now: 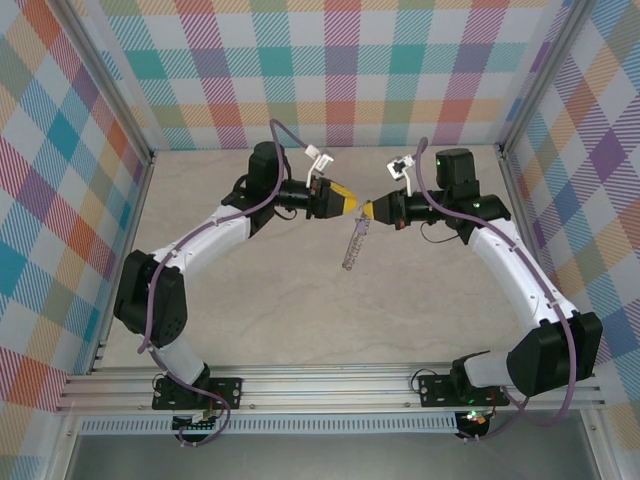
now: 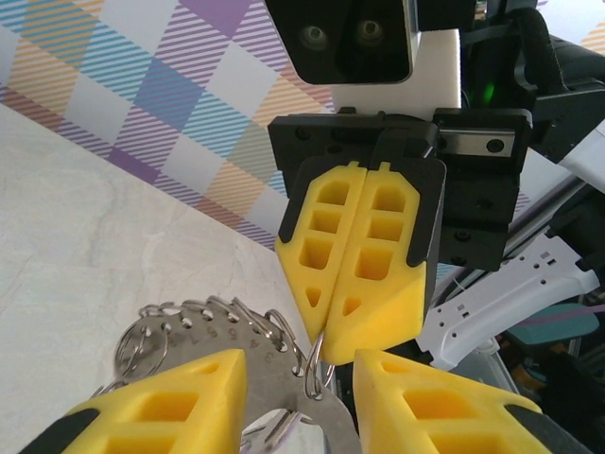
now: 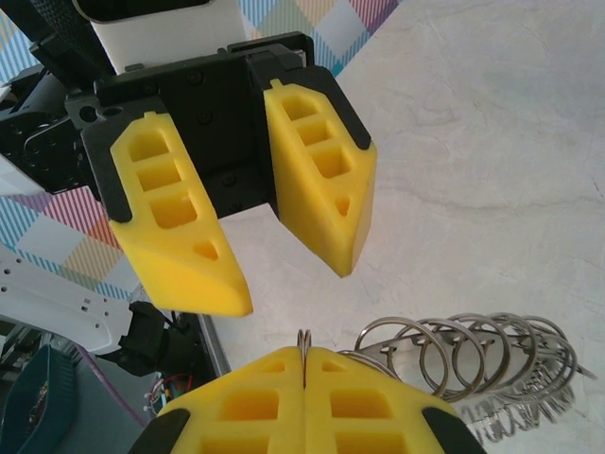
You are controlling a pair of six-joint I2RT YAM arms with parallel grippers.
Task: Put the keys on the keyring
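Two grippers are meeting nose to nose above the table (image 1: 300,300). Right gripper (image 3: 304,357) is pressing its hollow-celled yellow fingers (image 3: 246,407) flat together on one thin wire loop at the rim of the keyring (image 3: 473,350), so the hoop is hanging free below it for the other arm to work on. Left gripper (image 2: 301,378) is standing moderately open and gripping nothing, its fingers just short of the ring's perforated grey band, probably lining up to steady it. Silvery split loops are fanning along the rim like a coil. Which dangling piece is a key: too small to tell. Tabletop is showing pale, marbled, matte.
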